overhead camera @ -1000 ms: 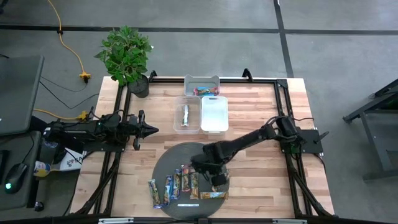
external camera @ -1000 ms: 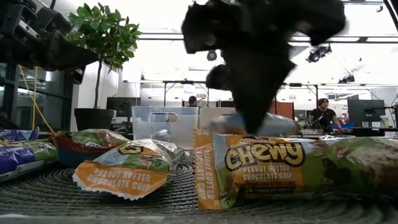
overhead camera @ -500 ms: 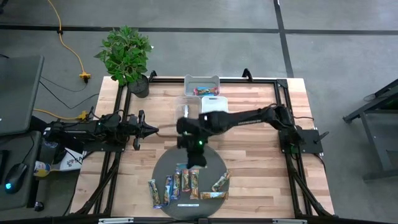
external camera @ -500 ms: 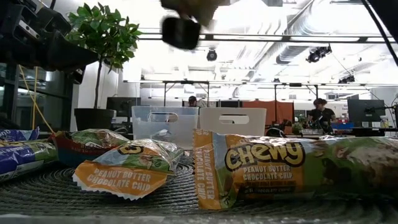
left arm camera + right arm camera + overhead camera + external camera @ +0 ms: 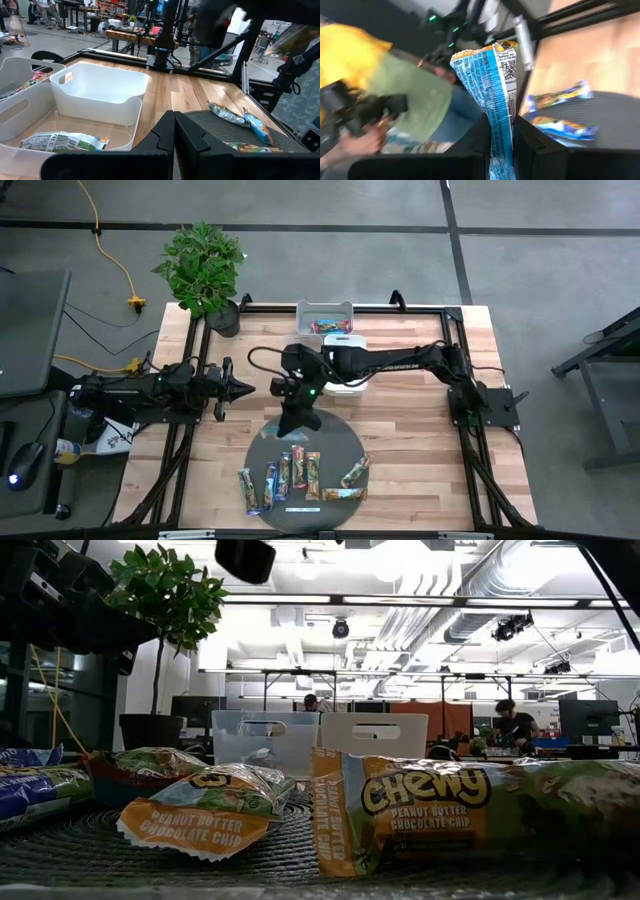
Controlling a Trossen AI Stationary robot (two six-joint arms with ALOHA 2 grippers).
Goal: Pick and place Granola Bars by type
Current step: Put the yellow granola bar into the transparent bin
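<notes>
Several granola bars [image 5: 285, 477] in blue, green and orange-brown wrappers lie on the round dark mat [image 5: 262, 452] at the table's near middle. In the low view they fill the foreground [image 5: 200, 802]. My right gripper [image 5: 297, 422] hangs above the mat's far edge, shut on a blue granola bar [image 5: 492, 85]. Only a dark piece of that arm [image 5: 245, 558] shows at the top of the low view. My left gripper [image 5: 173, 134] is shut on nothing and rests at the table's left [image 5: 240, 389]. My right gripper pinches the blue bar between its two fingers at one end of the wrapper [image 5: 501, 142]. The rest of the bar stands out past the fingertips, with its crimped end [image 5: 497, 48] free. The bar is lifted clear of the mat.
A clear bin [image 5: 300, 366] with a green bar in it [image 5: 60, 142], a white bin [image 5: 345, 363] and a small far bin [image 5: 325, 315] with reddish bars stand beyond the mat. A potted plant [image 5: 205, 270] stands at the far left corner. A person [image 5: 415, 105] shows behind the bar.
My right gripper has risen from the mat's right part with the blue bar. It has swung toward the table's left and far side, and tipped from pointing down to nearly level. The bar has come up clear of the mat.
</notes>
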